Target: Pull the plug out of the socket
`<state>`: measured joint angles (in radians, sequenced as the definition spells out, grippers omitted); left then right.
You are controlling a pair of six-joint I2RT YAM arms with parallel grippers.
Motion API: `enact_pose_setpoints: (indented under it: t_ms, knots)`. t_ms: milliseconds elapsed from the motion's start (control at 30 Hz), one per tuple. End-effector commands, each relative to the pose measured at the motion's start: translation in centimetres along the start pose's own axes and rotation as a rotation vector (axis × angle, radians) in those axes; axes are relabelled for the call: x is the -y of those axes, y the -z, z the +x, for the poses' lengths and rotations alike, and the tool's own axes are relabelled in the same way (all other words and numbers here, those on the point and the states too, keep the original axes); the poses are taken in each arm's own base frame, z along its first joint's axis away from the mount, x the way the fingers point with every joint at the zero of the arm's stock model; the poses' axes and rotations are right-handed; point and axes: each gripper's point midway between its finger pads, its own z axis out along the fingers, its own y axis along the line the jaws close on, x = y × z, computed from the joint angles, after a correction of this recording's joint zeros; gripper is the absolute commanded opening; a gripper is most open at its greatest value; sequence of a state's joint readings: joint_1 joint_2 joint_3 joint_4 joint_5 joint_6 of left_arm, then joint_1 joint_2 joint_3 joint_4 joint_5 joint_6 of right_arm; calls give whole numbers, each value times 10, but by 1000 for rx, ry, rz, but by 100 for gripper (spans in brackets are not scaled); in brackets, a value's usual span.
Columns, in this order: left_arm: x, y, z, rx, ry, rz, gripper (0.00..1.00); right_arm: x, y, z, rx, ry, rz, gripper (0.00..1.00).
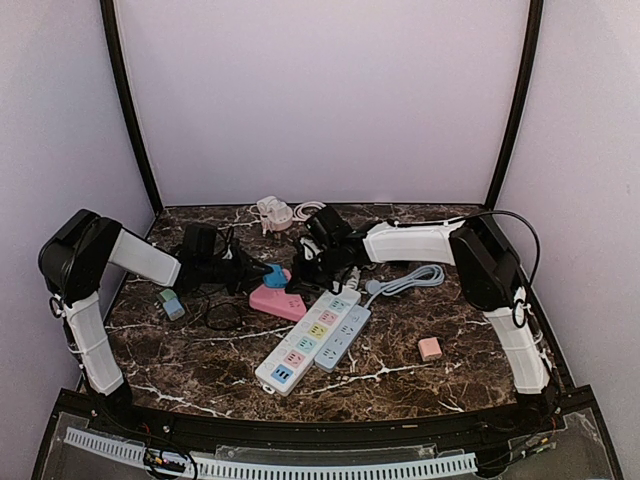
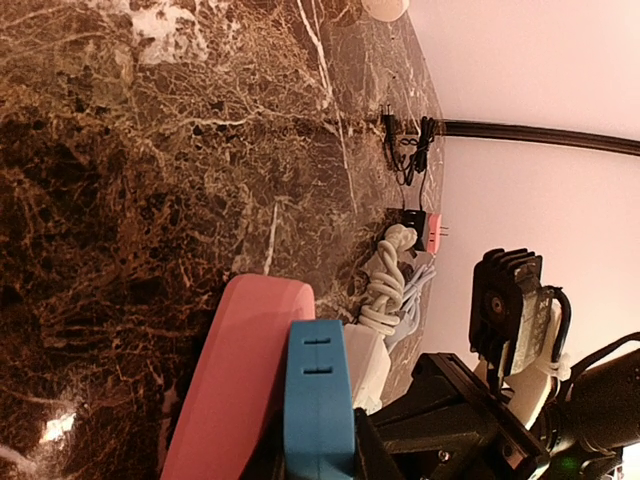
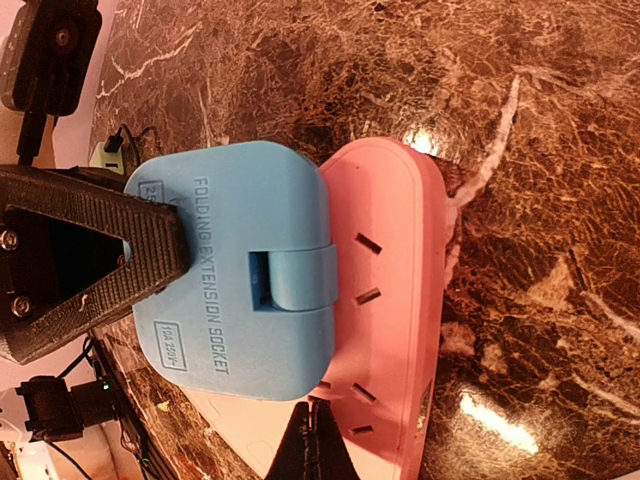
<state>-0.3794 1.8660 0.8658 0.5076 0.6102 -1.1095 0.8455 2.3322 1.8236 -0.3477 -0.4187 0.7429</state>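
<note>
A blue folding plug (image 1: 273, 275) sits against the top of a pink socket (image 1: 280, 302) at the table's middle. My left gripper (image 1: 255, 272) is shut on the plug from the left. In the left wrist view the plug (image 2: 318, 395) stands between my black jaws with the pink socket (image 2: 235, 380) beside it. In the right wrist view the plug (image 3: 235, 270) abuts the pink socket (image 3: 395, 300), with a left finger (image 3: 95, 260) on its side. My right gripper (image 3: 320, 445) is shut, its tip touching the socket's face by the plug; it also shows in the top view (image 1: 302, 272).
Two white power strips (image 1: 312, 340) lie just right of the socket, with a pale blue cable (image 1: 410, 280) behind. A small pink block (image 1: 430, 348) sits at the right, a grey-green adapter (image 1: 170, 303) at the left, a white plug and cord (image 1: 275, 213) at the back.
</note>
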Motion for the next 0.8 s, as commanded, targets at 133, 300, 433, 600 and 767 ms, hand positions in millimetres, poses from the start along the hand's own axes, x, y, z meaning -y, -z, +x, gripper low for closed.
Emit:
enact_pose_setpoints:
  t_ms: [133,300,433,600,767]
  knots:
    - [42,17,8,15,-28,215,0,25,-20,17,-48,-44,88,0]
    - [48,18,11,4,-14,273,0,29,-24,19,-56,-47,98,0]
    - [53,18,12,-5,-6,313,0,31,-26,21,-60,-49,103,0]
    - [55,18,16,-9,-23,330,0,32,-27,22,-65,-52,102,0]
    - [57,18,22,-15,-66,346,0,32,-30,23,-74,-60,97,0]
